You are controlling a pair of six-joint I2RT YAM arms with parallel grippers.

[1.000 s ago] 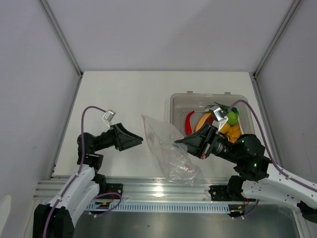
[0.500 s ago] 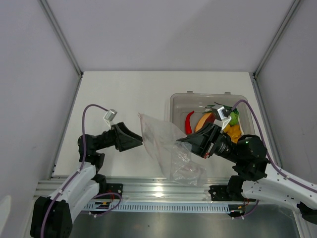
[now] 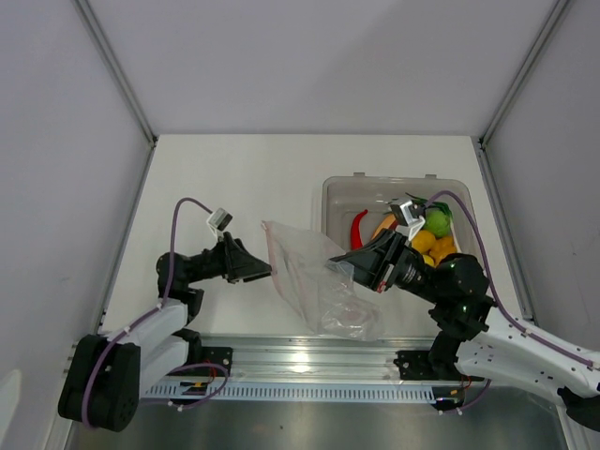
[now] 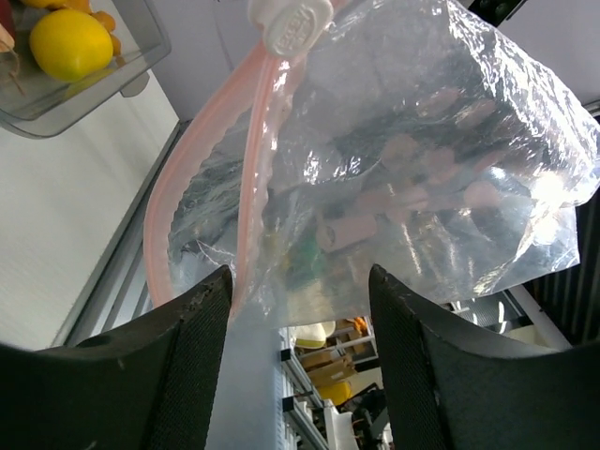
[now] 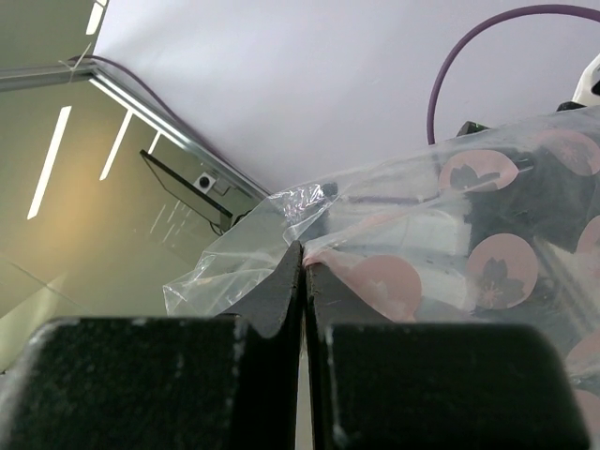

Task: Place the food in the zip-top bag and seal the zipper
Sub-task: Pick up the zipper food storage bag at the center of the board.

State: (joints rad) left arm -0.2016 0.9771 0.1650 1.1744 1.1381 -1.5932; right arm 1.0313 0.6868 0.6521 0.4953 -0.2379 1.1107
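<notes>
The clear zip-top bag [image 3: 319,281] hangs above the table between my two grippers. My right gripper [image 3: 336,266] is shut on the bag's edge [image 5: 309,253]. My left gripper [image 3: 266,272] is open, its tips right at the bag's left edge. In the left wrist view the bag [image 4: 412,178] fills the frame above the open gripper [image 4: 300,281], and its pinkish-red zipper [image 4: 211,159] with a white slider [image 4: 291,21] runs down the left. The food stays in the bin: red chili [image 3: 357,228], green round fruit [image 3: 438,220], yellow-orange fruit [image 3: 424,244].
The grey translucent bin [image 3: 337,192] stands at the right of the table, behind my right arm. An aluminium rail [image 3: 300,352] runs along the near edge. Grey walls close in the table on the left, right and back.
My right gripper has kept hold of the bag and barely moved. My left gripper has stayed at the bag's left edge.
</notes>
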